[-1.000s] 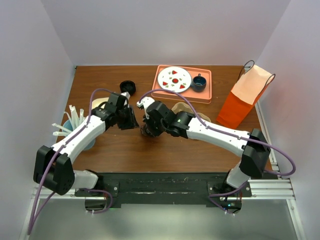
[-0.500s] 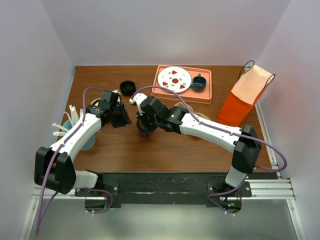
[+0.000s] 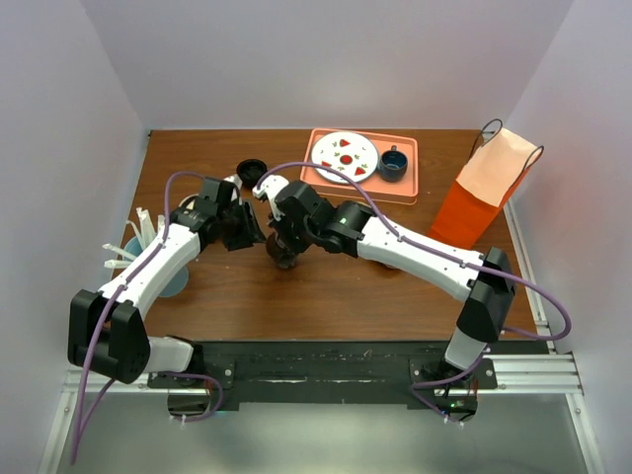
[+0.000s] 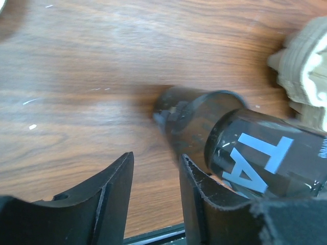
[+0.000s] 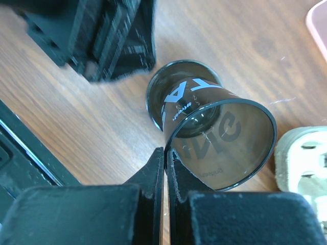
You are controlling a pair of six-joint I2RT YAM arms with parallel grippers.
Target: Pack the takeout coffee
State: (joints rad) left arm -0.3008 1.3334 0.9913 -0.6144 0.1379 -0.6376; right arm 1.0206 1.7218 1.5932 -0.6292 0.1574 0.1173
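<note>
The takeout coffee [image 5: 204, 117] is a dark see-through cup with pale lettering, and its mouth is uncovered in the right wrist view. My right gripper [image 5: 165, 151] is shut on its rim, one finger inside and one outside. From above, the cup [image 3: 286, 255] sits mid-table under the right gripper [image 3: 284, 240]. My left gripper [image 3: 247, 232] stands just left of it, open. In the left wrist view only bare wood lies between the left gripper's [image 4: 156, 158] fingers. The cup [image 4: 199, 122] lies outside the right finger there.
An orange tray [image 3: 407, 188] at the back carries a plate [image 3: 344, 156] and a blue mug [image 3: 393, 163]. An orange paper bag [image 3: 489, 193] stands at the right. A black disc [image 3: 252, 170] lies behind the left gripper. A beige pulp carrier [image 5: 306, 163] sits beside the cup. A blue holder with white sticks [image 3: 148, 247] stands far left.
My right gripper has carried the cup leftward and a little toward the back. The left gripper has drawn back to the left, and its jaws have spread wider.
</note>
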